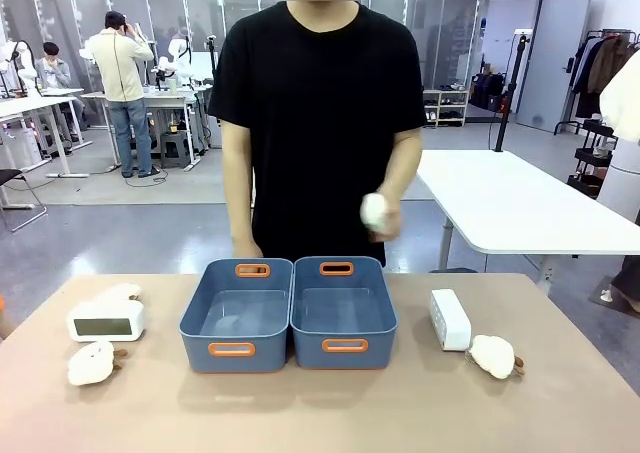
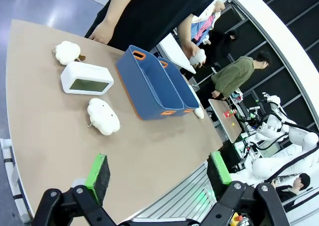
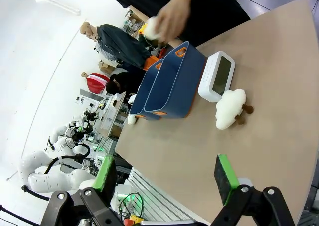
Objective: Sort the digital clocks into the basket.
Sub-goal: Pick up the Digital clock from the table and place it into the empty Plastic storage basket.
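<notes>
Two blue baskets stand side by side mid-table, the left one point(image 1: 236, 349) and the right one point(image 1: 344, 345), both with nothing inside. One white digital clock point(image 1: 105, 322) sits at the table's left with its face toward me. The other digital clock point(image 1: 450, 319) stands edge-on at the right. In the left wrist view my left gripper point(image 2: 158, 170) hangs open above the table's near edge, with the clock point(image 2: 86, 79) and the baskets point(image 2: 149, 84) ahead. My right gripper point(image 3: 164, 175) is open too, well short of its clock point(image 3: 216, 76) and the baskets point(image 3: 172, 81).
Cream plush toys lie by the left clock point(image 1: 92, 363) point(image 1: 122, 293) and beside the right clock point(image 1: 494, 356). A person stands at the far edge behind the baskets, holding another plush point(image 1: 374, 212) in a raised hand.
</notes>
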`<state>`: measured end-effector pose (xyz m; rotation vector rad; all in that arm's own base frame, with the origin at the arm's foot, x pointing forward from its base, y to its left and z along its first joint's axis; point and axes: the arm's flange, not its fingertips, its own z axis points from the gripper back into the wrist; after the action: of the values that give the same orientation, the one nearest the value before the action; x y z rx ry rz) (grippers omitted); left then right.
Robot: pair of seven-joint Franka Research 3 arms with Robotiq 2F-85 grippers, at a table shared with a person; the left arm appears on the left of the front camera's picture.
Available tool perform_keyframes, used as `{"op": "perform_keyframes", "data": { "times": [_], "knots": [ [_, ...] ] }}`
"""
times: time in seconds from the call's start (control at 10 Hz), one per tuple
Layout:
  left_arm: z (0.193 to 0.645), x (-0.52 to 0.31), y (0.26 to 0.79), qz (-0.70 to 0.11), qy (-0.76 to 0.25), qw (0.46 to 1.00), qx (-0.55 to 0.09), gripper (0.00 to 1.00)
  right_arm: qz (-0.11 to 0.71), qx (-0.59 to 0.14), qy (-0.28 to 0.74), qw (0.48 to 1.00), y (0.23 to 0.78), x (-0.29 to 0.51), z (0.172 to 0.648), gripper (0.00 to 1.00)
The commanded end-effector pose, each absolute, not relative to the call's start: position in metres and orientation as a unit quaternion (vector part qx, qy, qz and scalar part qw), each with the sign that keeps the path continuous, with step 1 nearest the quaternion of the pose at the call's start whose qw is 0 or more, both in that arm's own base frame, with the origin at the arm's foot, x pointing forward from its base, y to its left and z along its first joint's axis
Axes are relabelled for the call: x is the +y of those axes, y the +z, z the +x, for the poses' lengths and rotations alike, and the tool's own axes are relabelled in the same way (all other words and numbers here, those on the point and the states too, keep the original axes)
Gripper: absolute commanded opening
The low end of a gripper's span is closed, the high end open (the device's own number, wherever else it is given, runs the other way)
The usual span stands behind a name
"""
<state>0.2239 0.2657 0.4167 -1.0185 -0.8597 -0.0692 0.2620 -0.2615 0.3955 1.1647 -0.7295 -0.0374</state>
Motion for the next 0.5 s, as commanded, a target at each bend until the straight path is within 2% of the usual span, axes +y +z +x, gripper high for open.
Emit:
{"op": "perform_keyframes", "data": {
  "times": [0.0, 0.1, 0.2, 0.3, 0.4],
  "knots": [
    [0.224, 0.268, 0.421, -0.445, -0.062, 0.793, -0.410, 1.00, 0.539, -0.339, -0.013, 0.771, 0.395, -0.263, 0.261, 1.00],
    [0.233, 0.270, 0.434, -0.400, -0.131, 0.800, -0.429, 1.00, 0.539, -0.339, -0.013, 0.771, 0.395, -0.263, 0.261, 1.00],
    [0.248, 0.264, 0.454, -0.311, -0.234, 0.810, -0.439, 1.00, 0.539, -0.339, -0.013, 0.771, 0.395, -0.263, 0.261, 1.00],
    [0.265, 0.253, 0.473, -0.245, -0.297, 0.811, -0.439, 1.00, 0.539, -0.339, -0.013, 0.771, 0.395, -0.263, 0.261, 1.00],
    [0.281, 0.242, 0.479, -0.148, -0.385, 0.799, -0.437, 1.00, 0.539, -0.339, -0.013, 0.771, 0.395, -0.263, 0.261, 1.00]
  ]
}}
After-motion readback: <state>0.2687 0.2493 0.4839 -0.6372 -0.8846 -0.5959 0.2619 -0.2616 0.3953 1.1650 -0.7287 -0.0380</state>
